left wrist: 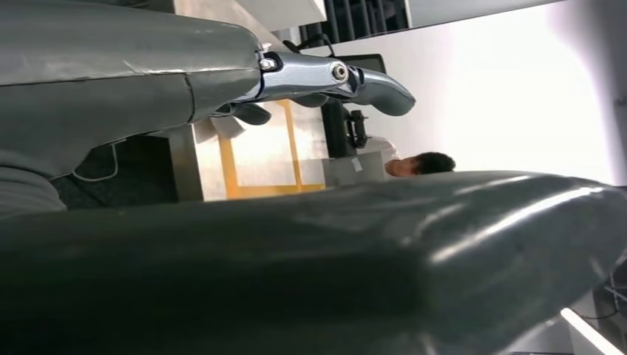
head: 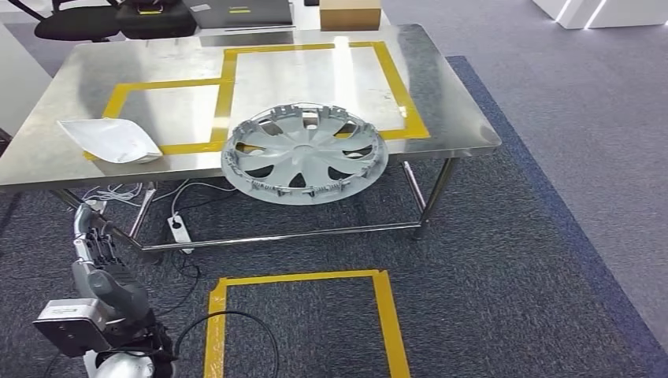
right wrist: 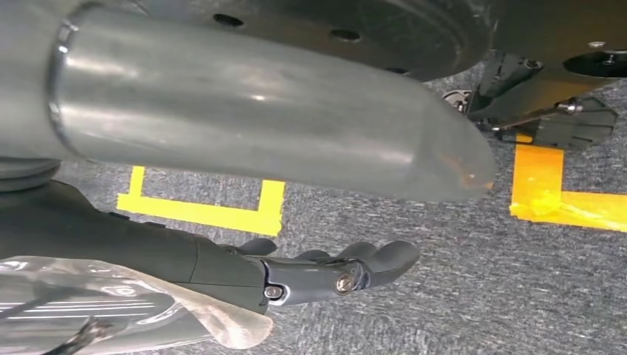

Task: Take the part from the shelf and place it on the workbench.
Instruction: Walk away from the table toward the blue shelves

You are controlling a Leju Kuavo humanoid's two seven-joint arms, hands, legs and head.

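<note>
One silver wheel cover (head: 304, 154) lies flat on the steel bench (head: 465, 126), right at the near edge, and part of its rim hangs out over that edge. It overlaps the near side of the yellow tape outline (head: 303, 53) on the benchtop. One white bag (head: 110, 139) lies well off to the cover's left, over the near line of a second, smaller tape outline. At the far edge, one brown box (head: 350, 13) is cut off by the top of the head view, and so is the dark gear next to it, too cropped to name.

The left hand (head: 96, 245) hangs low beside the bench leg, well apart from the cover; from the head view I cannot tell how its fingers lie. In the left wrist view the fingers (left wrist: 370, 83) reach out straight and slightly parted, closing on nothing, while the thick thumb blocks most of that picture.

The right hand (right wrist: 325, 274) hangs above the grey carpet (right wrist: 458, 296), fingers extended side by side, holding nothing. A clear plastic wrap at its wrist blurs the detail there.

One yellow tape square (head: 303, 319) marks the floor in front of the bench. One white power strip (head: 179, 228) lies under it among loose cables.
</note>
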